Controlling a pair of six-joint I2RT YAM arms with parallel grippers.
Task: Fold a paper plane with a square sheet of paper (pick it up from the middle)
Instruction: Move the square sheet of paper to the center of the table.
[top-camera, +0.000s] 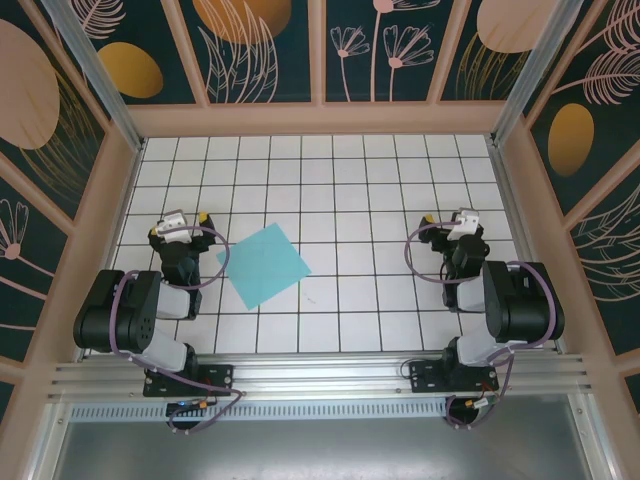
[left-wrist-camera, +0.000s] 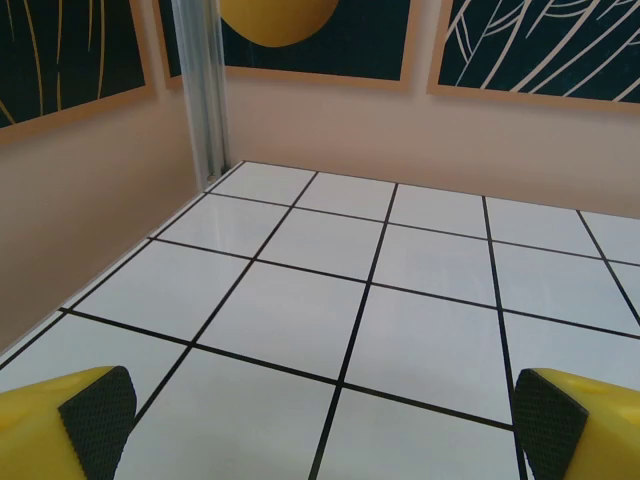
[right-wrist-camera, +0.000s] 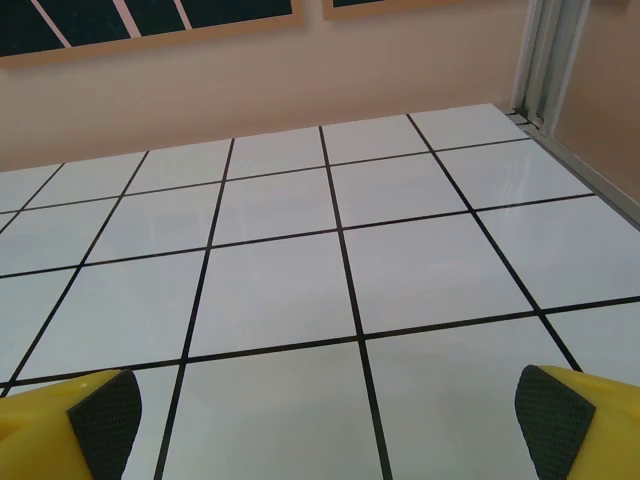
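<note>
The square sheet of paper (top-camera: 264, 265) lies flat on the white tiled table, turquoise-blue and turned so its corners point up and down. My left gripper (top-camera: 182, 221) sits just left of the sheet, apart from it, open with nothing between its yellow fingers (left-wrist-camera: 70, 425). My right gripper (top-camera: 448, 222) rests well to the right of the sheet, open too, its black pads (right-wrist-camera: 552, 418) spread wide over bare tiles.
The white tiled table (top-camera: 340, 190) is boxed in by peach walls with dark patterned panels. A metal post (left-wrist-camera: 205, 90) stands in the far left corner, another post (right-wrist-camera: 545, 55) in the far right corner. An aluminium rail (top-camera: 320, 372) runs along the near edge.
</note>
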